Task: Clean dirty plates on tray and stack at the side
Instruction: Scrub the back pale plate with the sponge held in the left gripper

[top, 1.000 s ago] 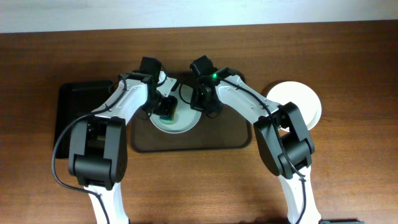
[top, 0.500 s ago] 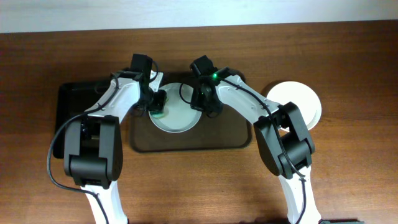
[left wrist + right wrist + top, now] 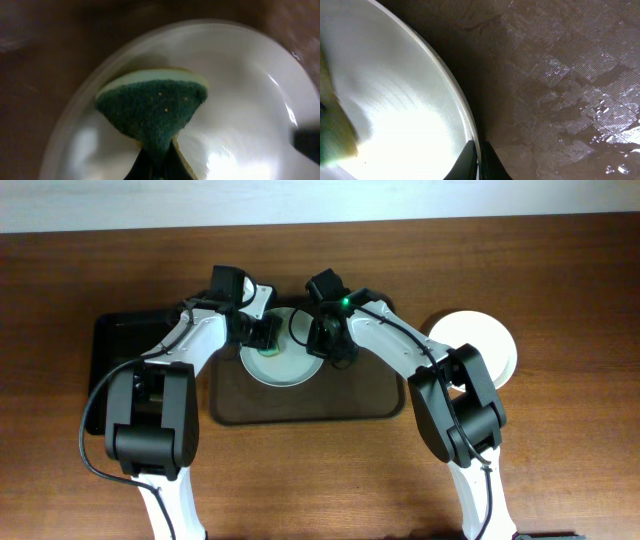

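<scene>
Left wrist: coarse green sponge (image 3: pixel 152 107) on glossy round plate (image 3: pixel 240 90).

This looks like a robotics lab bench set up as a mock dishwashing station. Two white robot arms, the left arm (image 3: pixel 195 340) and the right arm (image 3: pixel 395 340), are mounted at the near edge of a dark wood-grain table (image 3: pixel 560 480) that stands against a pale wall (image 3: pixel 320 198). A black cable (image 3: pixel 88 430) loops off the left arm, and a green light (image 3: pixel 344 303) glows on the right. The kitchenware on the table is a brown tray (image 3: pixel 370 405), a black tray (image 3: pixel 115 345), a plate (image 3: pixel 290 372), a second plate (image 3: pixel 485 340) and a green sponge (image 3: pixel 150 107).
</scene>
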You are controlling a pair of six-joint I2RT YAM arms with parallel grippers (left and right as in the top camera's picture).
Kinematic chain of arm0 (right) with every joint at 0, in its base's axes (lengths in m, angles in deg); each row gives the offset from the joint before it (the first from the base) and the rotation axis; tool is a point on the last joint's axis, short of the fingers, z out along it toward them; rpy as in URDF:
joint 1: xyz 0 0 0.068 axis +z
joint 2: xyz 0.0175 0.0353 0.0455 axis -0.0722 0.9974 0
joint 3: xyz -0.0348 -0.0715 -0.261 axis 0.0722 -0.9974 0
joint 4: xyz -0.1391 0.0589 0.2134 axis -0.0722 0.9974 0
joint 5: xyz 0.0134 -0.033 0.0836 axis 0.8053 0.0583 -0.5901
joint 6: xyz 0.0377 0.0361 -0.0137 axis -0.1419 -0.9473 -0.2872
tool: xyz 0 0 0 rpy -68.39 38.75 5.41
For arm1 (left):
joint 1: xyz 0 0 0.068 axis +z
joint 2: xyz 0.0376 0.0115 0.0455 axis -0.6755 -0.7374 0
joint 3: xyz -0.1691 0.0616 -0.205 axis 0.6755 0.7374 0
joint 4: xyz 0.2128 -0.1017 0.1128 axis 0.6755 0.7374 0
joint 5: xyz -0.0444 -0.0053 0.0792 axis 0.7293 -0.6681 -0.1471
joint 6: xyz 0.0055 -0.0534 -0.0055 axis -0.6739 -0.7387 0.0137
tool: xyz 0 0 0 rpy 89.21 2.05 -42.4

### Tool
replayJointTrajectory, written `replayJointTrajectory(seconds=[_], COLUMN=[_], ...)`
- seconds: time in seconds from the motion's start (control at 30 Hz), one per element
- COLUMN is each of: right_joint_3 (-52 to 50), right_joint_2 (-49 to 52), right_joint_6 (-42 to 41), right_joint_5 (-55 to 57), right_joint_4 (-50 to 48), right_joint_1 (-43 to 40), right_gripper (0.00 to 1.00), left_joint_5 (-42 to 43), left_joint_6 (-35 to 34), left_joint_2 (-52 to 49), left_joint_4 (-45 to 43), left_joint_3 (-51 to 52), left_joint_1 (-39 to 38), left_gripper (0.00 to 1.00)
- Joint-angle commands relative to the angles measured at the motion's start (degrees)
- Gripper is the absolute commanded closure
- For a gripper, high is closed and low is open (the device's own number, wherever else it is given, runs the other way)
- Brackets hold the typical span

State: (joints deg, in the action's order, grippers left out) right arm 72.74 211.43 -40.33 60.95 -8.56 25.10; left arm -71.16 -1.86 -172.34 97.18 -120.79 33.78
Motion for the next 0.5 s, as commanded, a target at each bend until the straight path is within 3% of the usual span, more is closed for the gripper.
replayJointTrajectory(seconds=[0.0, 0.1, 0.23, 0.37, 0.47], right_joint_3=[-1.5, -1.5, -1.5, -1.5, -1.5], right_joint_2=[1.5, 1.5, 1.5, 1.5, 1.5], right_joint_6=[-0.2, -0.2, -0.2, -0.2, -0.2], right_joint_5=[2.9, 2.9, 2.8, 2.6, 2.6], right_joint_4=[0.6, 0.6, 0.6, 0.6, 0.6], right_joint_1=[-0.3, -0.3, -0.3, -0.3, -0.3], right_gripper=[0.96, 0.96, 0.96, 0.96, 0.96], left_joint_5=[-10.2, -13.9, -12.2, 7.6, 10.9], left_joint_6=[-2.0, -2.0, -1.9, 8.7, 8.6], left_joint_2=[-0.7, -0.7, -0.7, -0.7, -0.7], left_joint_4=[-1.8, 6.7, 17.1, 19.1, 14.3], left_joint_3=[0.2, 0.2, 0.2, 0.2, 0.2], left_joint_1=[0.1, 0.1, 0.1, 0.1, 0.1], left_gripper=[1.00, 1.00, 0.99, 1.00, 0.99])
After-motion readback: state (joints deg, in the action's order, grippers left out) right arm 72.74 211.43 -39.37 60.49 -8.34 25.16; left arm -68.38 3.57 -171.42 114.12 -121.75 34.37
